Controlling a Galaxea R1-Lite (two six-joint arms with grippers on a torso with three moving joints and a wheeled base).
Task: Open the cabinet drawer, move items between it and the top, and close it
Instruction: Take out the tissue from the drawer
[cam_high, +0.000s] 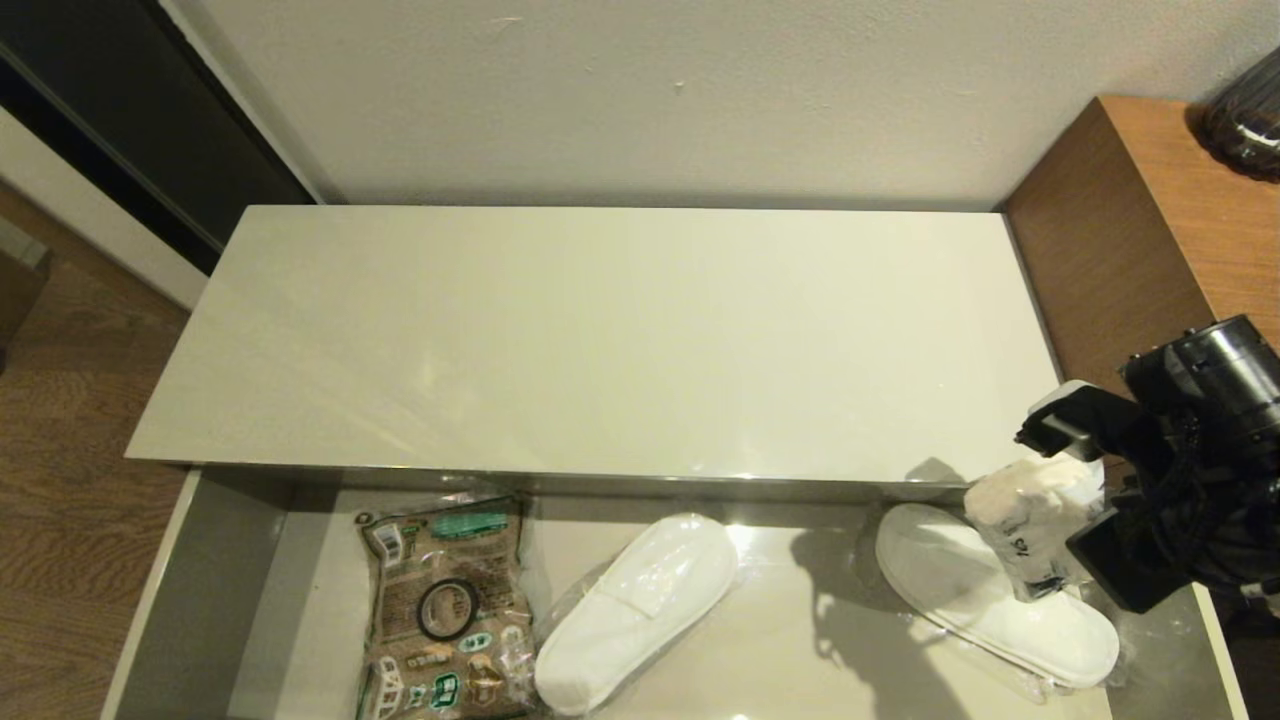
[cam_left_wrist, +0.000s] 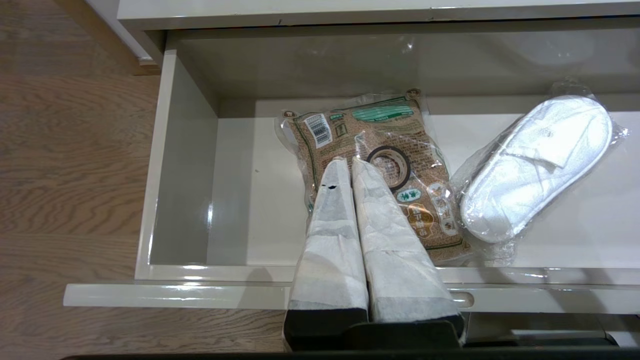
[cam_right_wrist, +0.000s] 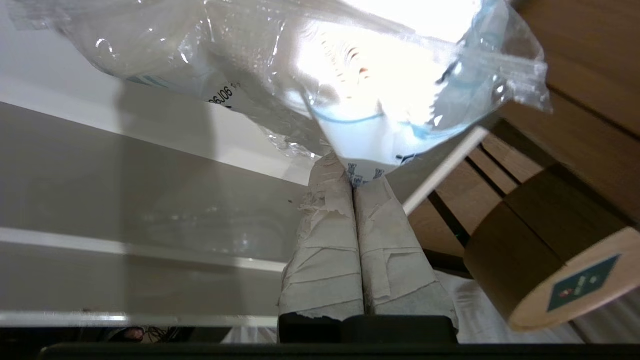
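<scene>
The cabinet drawer (cam_high: 215, 600) stands pulled open below the glossy cream top (cam_high: 600, 340), which is bare. In the drawer lie one plastic-wrapped white slipper (cam_high: 635, 610) in the middle and a second one (cam_high: 990, 600) at the right end. My right gripper (cam_right_wrist: 354, 175) is shut on the edge of the tissue pack (cam_high: 1030, 505), which hangs lifted over the right slipper. In the right wrist view the pack (cam_right_wrist: 380, 90) shows its blue label. My left gripper (cam_left_wrist: 348, 162) is shut and empty, hovering over the drawer's front edge (cam_left_wrist: 175, 295).
A brown printed bag with a black ring (cam_high: 445, 610) lies in the drawer's left half, just past the left fingertips (cam_left_wrist: 336, 167). A taller brown wooden unit (cam_high: 1150, 220) stands against the cabinet's right end, with a dark object (cam_high: 1245, 120) on it. Wood floor (cam_high: 70, 450) lies to the left.
</scene>
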